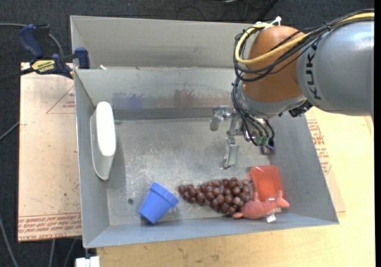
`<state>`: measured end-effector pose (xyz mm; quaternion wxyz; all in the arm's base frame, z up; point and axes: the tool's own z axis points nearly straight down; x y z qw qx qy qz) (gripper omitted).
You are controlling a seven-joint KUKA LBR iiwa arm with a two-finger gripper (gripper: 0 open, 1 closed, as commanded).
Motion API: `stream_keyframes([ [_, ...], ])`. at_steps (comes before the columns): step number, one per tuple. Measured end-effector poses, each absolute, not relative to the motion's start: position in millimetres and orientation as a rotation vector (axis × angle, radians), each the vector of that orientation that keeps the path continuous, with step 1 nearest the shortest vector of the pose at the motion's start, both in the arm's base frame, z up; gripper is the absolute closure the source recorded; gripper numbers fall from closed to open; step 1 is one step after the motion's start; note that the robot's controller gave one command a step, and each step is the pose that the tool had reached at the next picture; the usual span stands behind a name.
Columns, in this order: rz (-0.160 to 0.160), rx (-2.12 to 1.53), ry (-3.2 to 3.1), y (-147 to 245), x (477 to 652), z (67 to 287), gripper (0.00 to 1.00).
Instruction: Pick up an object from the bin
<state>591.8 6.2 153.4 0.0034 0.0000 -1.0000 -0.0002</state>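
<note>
A dark carpeted floor lies round the grey metal bin (196,90), and the arm (342,63) comes in from the right with its orange cover (274,63) over the far right part of the bin. The pincer (228,154) hangs below that cover, above bare floor near the middle of the bin. We cannot tell whether it stands wide or narrow, and we see nothing held in it.

The nearest thing is the bunch of dark red grapes (217,193), just toward the near wall from the pincer. Beside the bunch, to its right, lie a red block (265,180) and a pink toy (259,209), touching each other. A blue cup (156,203) lies on its side to the left of the grapes, and a white oblong thing (104,138) leans at the left wall, well apart.

If the grapes are the choice, we judge the pincer should come down over the thick middle of the bunch and close across it. The knobbly cluster may roll or slip.

The cover and cables (253,126) hide the pincer's upper part. What the pink toy is, we cannot say.
</note>
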Motion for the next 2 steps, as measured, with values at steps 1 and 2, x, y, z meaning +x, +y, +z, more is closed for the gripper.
stream_keyframes([
  [1,-0.001,0.0,-3.143,6.2,593.6,158.3,0.0],
  [2,-0.001,0.185,-3.144,7.7,562.9,124.1,0.0],
])
